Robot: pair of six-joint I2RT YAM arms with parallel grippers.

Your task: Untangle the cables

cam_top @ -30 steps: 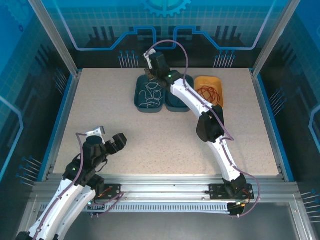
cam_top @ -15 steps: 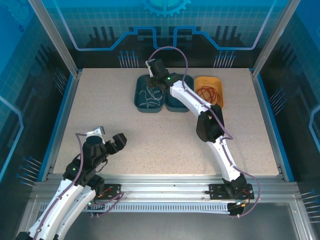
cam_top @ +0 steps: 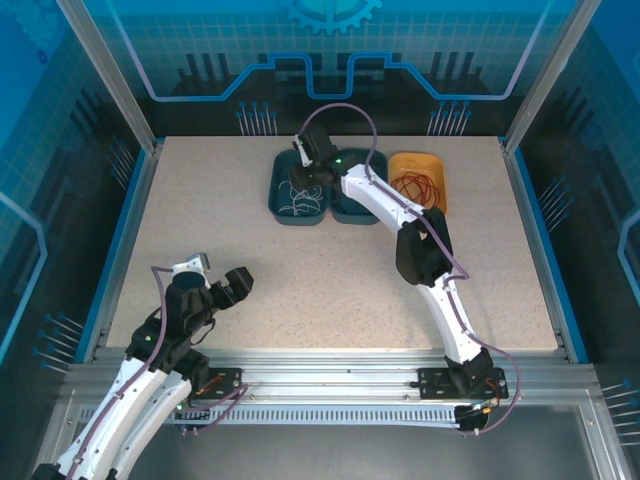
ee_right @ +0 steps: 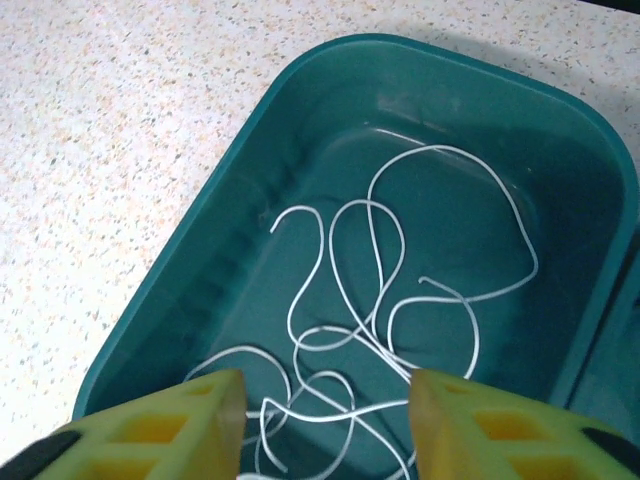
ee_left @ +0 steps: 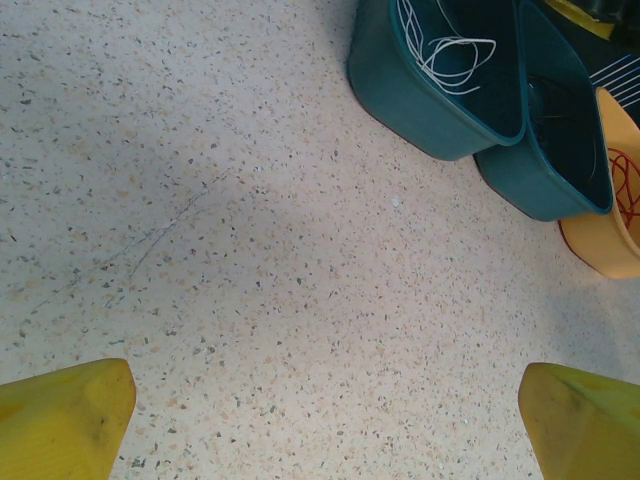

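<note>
No words, numbers or labels can be read anywhere. The blue back wall point(cam_top: 200, 50) has just a gear picture point(cam_top: 331, 12) and lines.

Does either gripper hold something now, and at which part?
Nothing is held. The right gripper is open above the white cable, which lies loose in the teal tray; the left gripper is open over the table.

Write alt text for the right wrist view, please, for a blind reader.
A white cable lies in loose loops in a teal tray on a speckled table. The yellow fingers of the right pincer stand apart over its near end.
</note>
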